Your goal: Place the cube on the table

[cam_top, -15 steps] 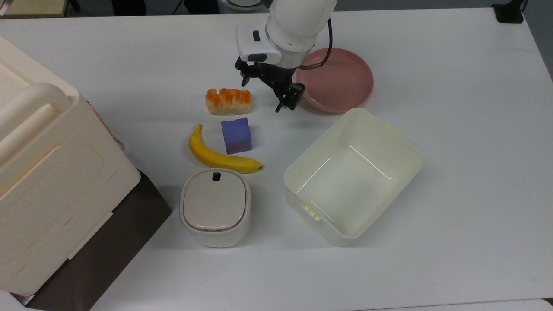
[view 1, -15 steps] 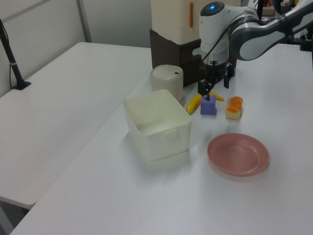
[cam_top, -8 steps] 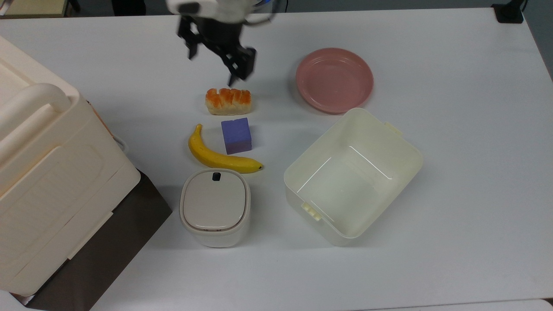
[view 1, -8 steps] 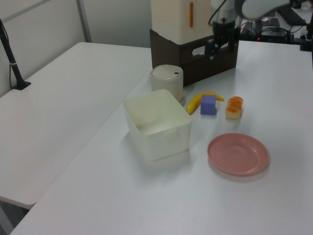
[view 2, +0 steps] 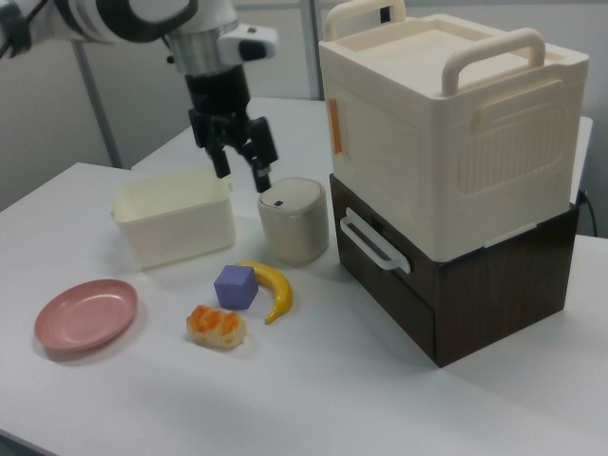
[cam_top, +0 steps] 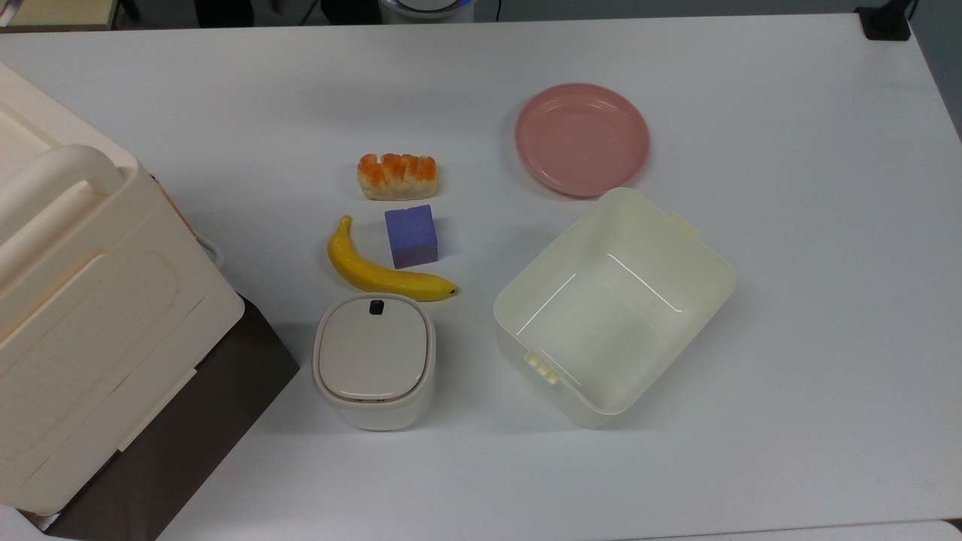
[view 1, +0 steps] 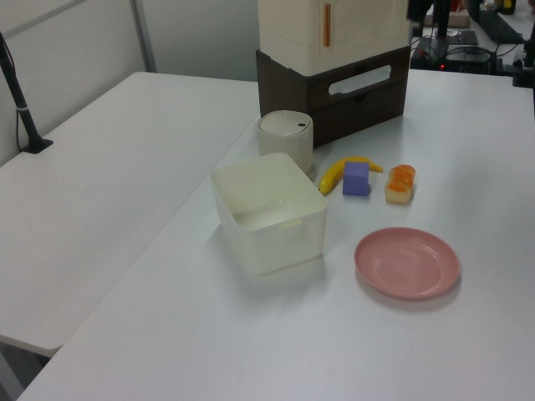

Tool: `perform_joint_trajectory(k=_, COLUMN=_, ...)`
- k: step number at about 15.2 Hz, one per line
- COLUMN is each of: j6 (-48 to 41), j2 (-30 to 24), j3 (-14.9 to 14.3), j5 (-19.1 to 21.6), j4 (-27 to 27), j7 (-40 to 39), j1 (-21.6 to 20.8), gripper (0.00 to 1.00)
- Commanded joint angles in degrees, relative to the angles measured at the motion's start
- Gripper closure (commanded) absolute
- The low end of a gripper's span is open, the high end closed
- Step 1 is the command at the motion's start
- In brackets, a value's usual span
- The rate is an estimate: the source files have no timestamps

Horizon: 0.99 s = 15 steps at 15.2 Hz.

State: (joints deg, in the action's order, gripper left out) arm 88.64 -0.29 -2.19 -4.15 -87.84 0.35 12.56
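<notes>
The purple-blue cube rests on the white table, between a banana and an orange-topped bread piece. The left view shows the cube on the table beside the banana. In the right view my gripper hangs open and empty, well above the cube and apart from it. Nothing touches the cube.
A pink plate and an open cream bin lie to the top view's right of the cube. A small lidded container stands below the banana. A big cream box on a dark brown drawer unit fills the top view's left edge.
The arm has risen and swung away from beside the bread and plate, leaving the top and left views. The cube, banana and bread have not moved.
</notes>
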Motion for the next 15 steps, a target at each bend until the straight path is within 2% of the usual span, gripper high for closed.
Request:
perform_joint_trajectory(k=1, j6=-2.41, j2=-0.24, j3=-12.69, j5=4.66, j4=3.55, j7=-5.54, j1=-7.16, gripper=0.0)
perform_joint_trajectory(k=3, j6=-2.33, j2=-0.15, j3=-24.55, j5=7.38, j4=3.73, j7=-5.89, j1=-15.24, gripper=0.0)
perform_joint_trajectory(k=4, j6=-2.24, j2=-0.06, j3=-26.09, j5=9.05, j4=4.17, j7=-6.41, j1=-15.19, gripper=0.0)
perform_joint_trajectory(k=6, j6=-2.41, j2=0.11, j3=-26.02, j5=9.86, j4=6.8, j7=-7.03, j1=-13.97, gripper=0.0)
perform_joint_trajectory(k=8, j6=-2.5, j2=0.2, j3=-25.76, j5=9.69, j4=6.89, j7=-7.03, j1=-13.96, gripper=0.0)
perform_joint_trajectory(k=10, j6=-2.85, j2=0.55, j3=-22.09, j5=9.51, j4=7.16, j7=-6.16, j1=-13.44, gripper=0.0)
perform_joint_trajectory(k=11, j6=-2.85, j2=0.73, j3=-19.02, j5=9.6, j4=7.85, j7=-4.41, j1=-11.78, gripper=0.0)
perform_joint_trajectory(k=12, j6=-2.42, j2=1.08, j3=-14.9, j5=9.68, j4=7.6, j7=-0.74, j1=-9.94, gripper=0.0)
perform_joint_trajectory(k=14, j6=0.55, j2=3.36, j3=-6.81, j5=9.33, j4=7.6, j7=11.62, j1=-7.03, gripper=0.0)
perform_joint_trajectory(k=15, j6=3.45, j2=3.45, j3=-4.68, j5=8.9, j4=7.25, j7=15.6, j1=-6.76, gripper=0.0)
